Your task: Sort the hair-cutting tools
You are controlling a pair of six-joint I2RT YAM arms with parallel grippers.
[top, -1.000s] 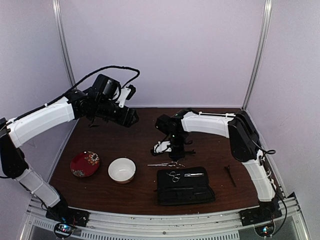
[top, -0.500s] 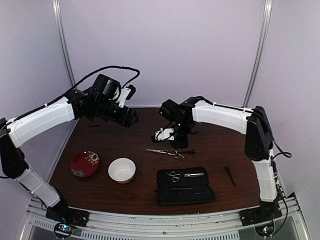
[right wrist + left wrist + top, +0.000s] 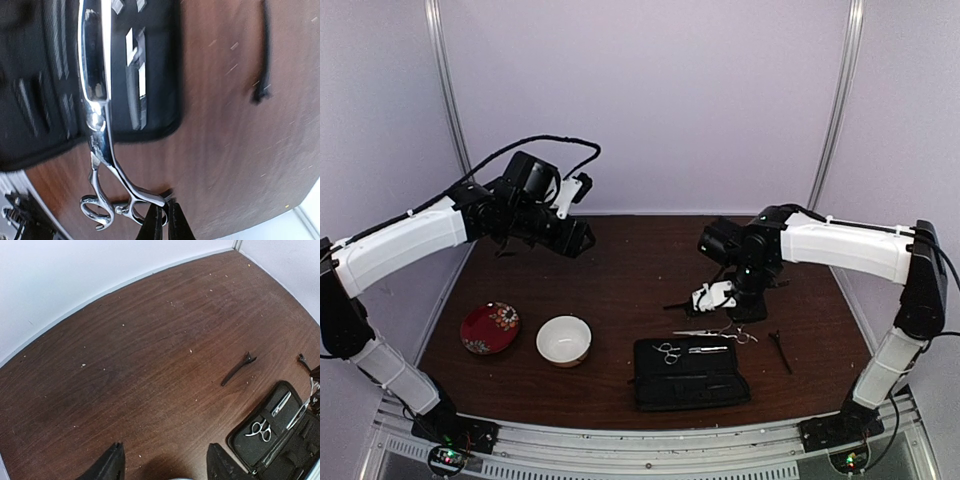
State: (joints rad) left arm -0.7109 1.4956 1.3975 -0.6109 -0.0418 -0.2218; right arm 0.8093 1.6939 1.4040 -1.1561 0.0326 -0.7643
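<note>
My right gripper (image 3: 734,312) is shut on the ring handle of a pair of silver scissors (image 3: 712,333). It holds them low at the far edge of the open black pouch (image 3: 692,385). In the right wrist view the fingers (image 3: 161,222) pinch one ring, and the scissors' blades (image 3: 95,75) reach over the pouch (image 3: 40,100). A second pair of scissors (image 3: 668,352) lies inside the pouch. One black clip (image 3: 780,351) lies right of the pouch, and another black clip (image 3: 677,305) lies left of the gripper. My left gripper (image 3: 576,238) is open and empty, high over the back left.
A white bowl (image 3: 564,340) and a red patterned plate (image 3: 490,327) sit at the front left. Pale walls close in the table at the back and on both sides. The left wrist view shows bare brown tabletop (image 3: 150,350) and the pouch (image 3: 295,450) at lower right.
My right arm has carried the scissors from the middle of the table rightward, to the pouch's far edge. The left arm has not moved.
</note>
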